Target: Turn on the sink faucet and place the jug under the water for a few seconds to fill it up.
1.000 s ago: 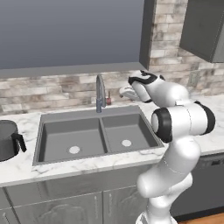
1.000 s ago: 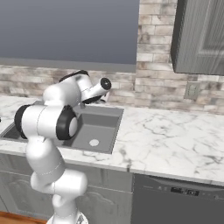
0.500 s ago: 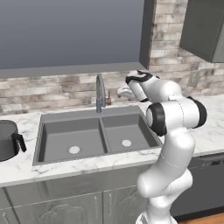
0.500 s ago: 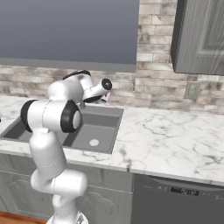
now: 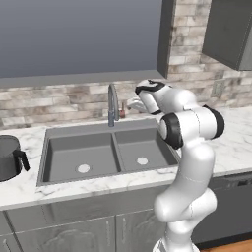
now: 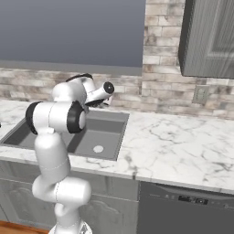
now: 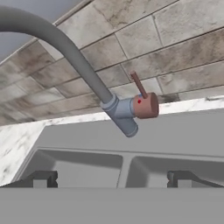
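Sink (image 5: pixel 59 162): rigid double basin, dry, no stream running. Jug (image 5: pixel 7 157): far left on counter (image 5: pixel 29 189), likely heavy when full; take by handle. Faucet (image 5: pixel 112 106): stiff; push small lever (image 7: pixel 142 103). End effector (image 7: pixel 111 179): fully spread, empty, facing lever.

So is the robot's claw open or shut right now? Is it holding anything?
Gripper: open, holding nothing, pointed at the sink faucet's reddish-brown lever.
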You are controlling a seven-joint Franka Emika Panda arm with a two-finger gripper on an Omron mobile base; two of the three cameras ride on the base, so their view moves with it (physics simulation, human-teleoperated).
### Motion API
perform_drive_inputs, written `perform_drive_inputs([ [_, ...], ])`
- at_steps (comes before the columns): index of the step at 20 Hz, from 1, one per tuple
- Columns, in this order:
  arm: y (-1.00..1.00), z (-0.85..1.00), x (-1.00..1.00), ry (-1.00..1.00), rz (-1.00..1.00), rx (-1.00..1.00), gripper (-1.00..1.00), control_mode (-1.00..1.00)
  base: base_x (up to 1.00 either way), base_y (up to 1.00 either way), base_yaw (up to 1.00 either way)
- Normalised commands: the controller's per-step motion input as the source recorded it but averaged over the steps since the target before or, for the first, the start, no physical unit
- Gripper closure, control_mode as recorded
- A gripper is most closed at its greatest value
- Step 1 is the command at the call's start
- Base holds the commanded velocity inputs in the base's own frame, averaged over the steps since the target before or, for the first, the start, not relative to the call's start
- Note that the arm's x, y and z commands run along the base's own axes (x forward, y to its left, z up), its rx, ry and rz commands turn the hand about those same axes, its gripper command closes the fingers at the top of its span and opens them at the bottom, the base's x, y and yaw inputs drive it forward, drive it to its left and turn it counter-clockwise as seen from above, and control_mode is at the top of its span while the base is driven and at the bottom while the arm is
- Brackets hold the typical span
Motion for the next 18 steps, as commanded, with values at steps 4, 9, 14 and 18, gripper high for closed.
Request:
perform_drive_inputs([
  [4,0.02,-0.06,0.33,0.00,0.00,0.00,-1.00,-1.00,0.00,0.00,0.00],
  [9,0.00,-0.17,0.43,0.00,0.00,0.00,-1.00,-1.00,0.00,0.00,0.00],
  [14,0.00,-0.04,0.28,0.00,-0.01,0.00,-1.00,-1.00,0.00,0.00,0.00],
  [18,0.00,0.00,0.14,0.00,0.00,0.00,-1.00,-1.00,0.00,0.00,0.00],
])
